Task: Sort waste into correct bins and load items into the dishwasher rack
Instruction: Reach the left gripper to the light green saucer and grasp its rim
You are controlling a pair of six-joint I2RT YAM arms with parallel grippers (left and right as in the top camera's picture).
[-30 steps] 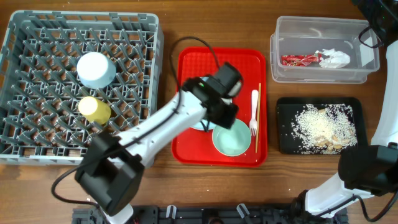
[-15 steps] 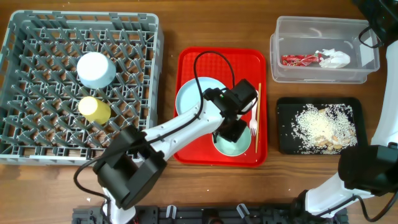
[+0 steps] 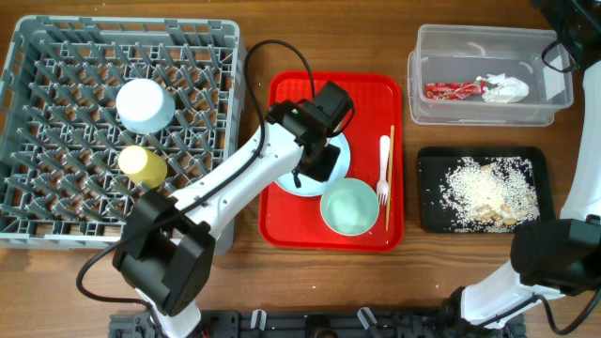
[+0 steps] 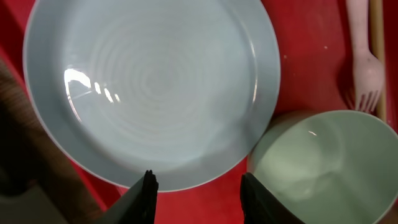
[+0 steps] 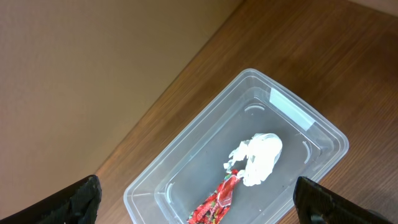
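Two items sit near the middle of the dishwasher rack (image 3: 56, 56): a pale blue bowl (image 3: 144, 103) turned mouth down and, toward the rack's near edge, a yellow cup (image 3: 143, 164). Your left gripper (image 4: 199, 196) hovers over the red tray (image 3: 371, 99). Its fingers (image 4: 149, 199) are parted a moderate way and hold nothing. They are lined up on the near rim of the pale plate (image 4: 149, 93), probably so they can close on that rim. The plate lies flat in the tray's left half. The pale green bowl (image 4: 323, 168) touches its rim toward the tray's near right corner, so lifting the plate may nudge it. A white fork (image 4: 364, 62) and chopsticks (image 4: 376, 56) lie along the tray's right edge. Your right gripper (image 5: 199, 202) hangs spread wide and empty above the clear tub (image 5: 199, 155), where the red wrapper (image 5: 214, 199) and white tissue (image 5: 258, 158) lie. Rice scraps (image 3: 484, 188) cover the black tray (image 3: 428, 211).
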